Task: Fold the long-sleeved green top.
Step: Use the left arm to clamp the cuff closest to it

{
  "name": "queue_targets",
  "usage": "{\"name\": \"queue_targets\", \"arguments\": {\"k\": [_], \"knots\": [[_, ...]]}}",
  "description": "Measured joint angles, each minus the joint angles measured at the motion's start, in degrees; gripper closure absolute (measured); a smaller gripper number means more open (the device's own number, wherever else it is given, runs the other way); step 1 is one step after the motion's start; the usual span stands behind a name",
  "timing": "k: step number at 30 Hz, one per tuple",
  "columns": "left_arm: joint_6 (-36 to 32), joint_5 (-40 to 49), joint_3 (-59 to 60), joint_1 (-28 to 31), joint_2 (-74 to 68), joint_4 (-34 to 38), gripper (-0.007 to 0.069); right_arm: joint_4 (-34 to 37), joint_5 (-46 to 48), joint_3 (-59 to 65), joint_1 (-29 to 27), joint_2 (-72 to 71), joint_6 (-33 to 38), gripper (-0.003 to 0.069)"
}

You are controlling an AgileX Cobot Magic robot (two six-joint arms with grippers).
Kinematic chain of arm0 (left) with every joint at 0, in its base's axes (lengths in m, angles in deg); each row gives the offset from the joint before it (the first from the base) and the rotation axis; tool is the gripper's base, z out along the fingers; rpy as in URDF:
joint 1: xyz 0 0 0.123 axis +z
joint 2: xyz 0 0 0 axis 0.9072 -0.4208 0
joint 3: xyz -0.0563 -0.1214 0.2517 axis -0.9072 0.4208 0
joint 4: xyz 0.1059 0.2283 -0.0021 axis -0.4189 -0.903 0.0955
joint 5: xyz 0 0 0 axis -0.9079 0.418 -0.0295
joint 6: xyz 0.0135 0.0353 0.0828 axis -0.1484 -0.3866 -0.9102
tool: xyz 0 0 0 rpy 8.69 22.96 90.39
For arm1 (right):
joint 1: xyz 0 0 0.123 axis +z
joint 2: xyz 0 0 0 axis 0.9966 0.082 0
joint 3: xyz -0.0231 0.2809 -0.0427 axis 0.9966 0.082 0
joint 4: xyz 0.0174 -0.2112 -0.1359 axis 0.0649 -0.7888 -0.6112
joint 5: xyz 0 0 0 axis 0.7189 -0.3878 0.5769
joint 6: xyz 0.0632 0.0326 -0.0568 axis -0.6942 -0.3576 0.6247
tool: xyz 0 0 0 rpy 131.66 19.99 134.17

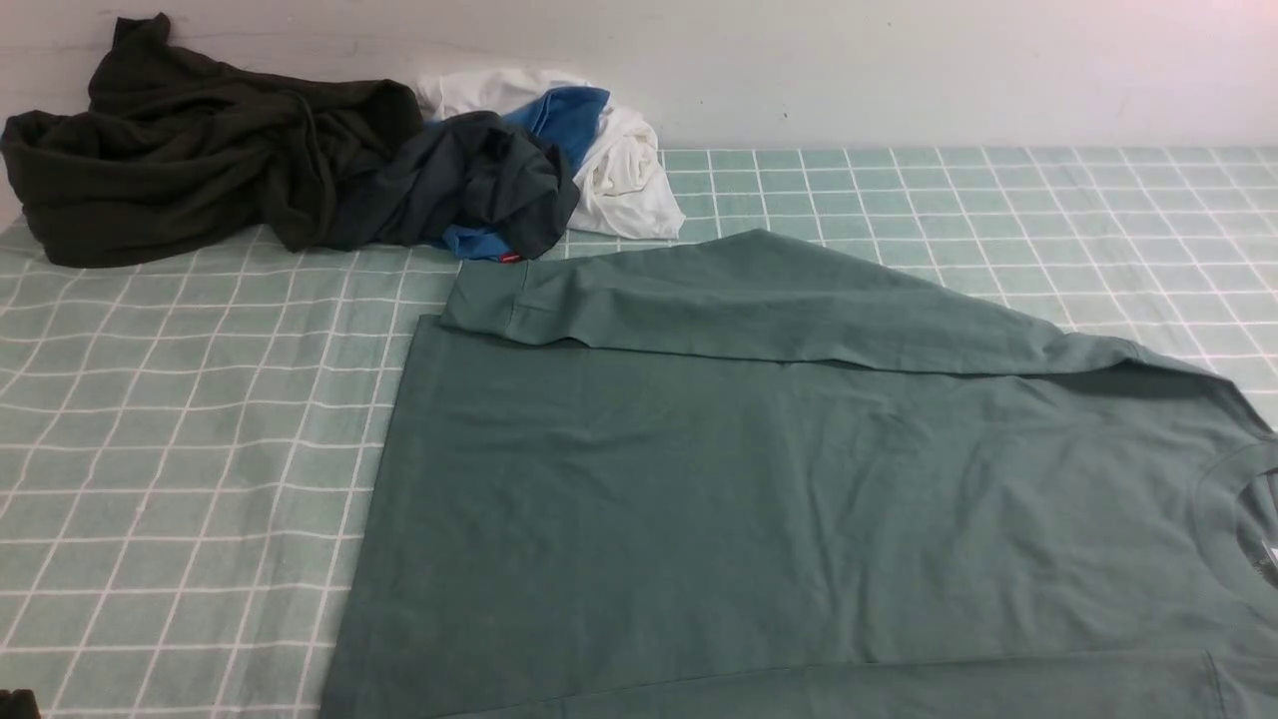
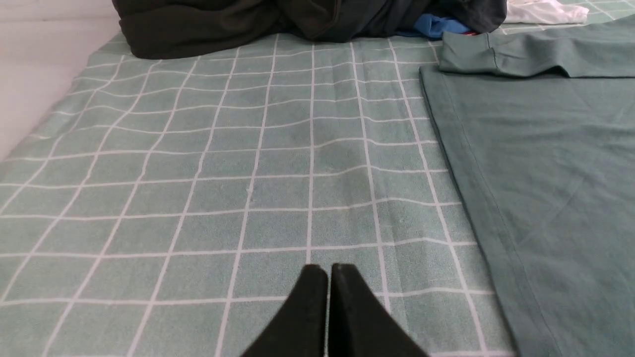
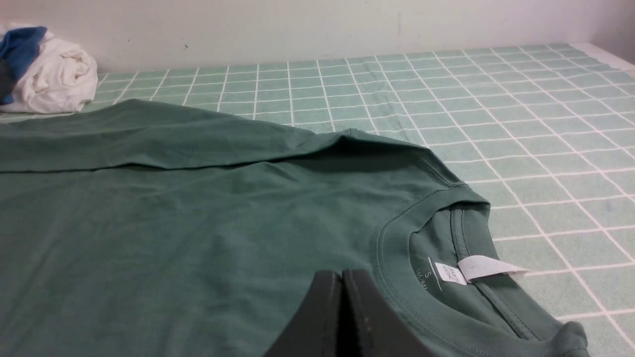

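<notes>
My left fingers (image 2: 325,277) are pressed together and hold nothing. They hang over the bare checked cloth (image 2: 198,198), beside the hem of the green long-sleeved top (image 1: 749,479). My right fingers (image 3: 337,282) are likewise together and empty, above the top's chest just beside the round neckline (image 3: 397,233) and its white label (image 3: 476,267). The top lies flat on the cloth, hem to my left, neck to my right. Its far sleeve (image 1: 779,300) lies along the body's far edge. Beyond, by the wall, lie a dark olive garment (image 1: 180,150), a charcoal garment (image 1: 479,180), and blue (image 1: 564,115) and white cloth (image 1: 629,170).
</notes>
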Motion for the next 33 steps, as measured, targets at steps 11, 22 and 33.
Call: {"name": "queue_targets", "arguments": {"k": [11, 22, 33], "knots": [[0.0, 0.0, 0.0, 0.0, 0.0, 0.0, 0.0627, -0.1, 0.0, 0.0, 0.0, 0.0, 0.0, 0.0675], [0.0, 0.0, 0.0, 0.0, 0.0, 0.0, 0.0627, -0.1, 0.0, 0.0, 0.0, 0.0, -0.4, 0.0675], [-2.9, 0.2, 0.0, 0.0, 0.0, -3.4, 0.0627, -0.1, 0.0, 0.0, 0.0, 0.0, -0.4, 0.0675]]}}
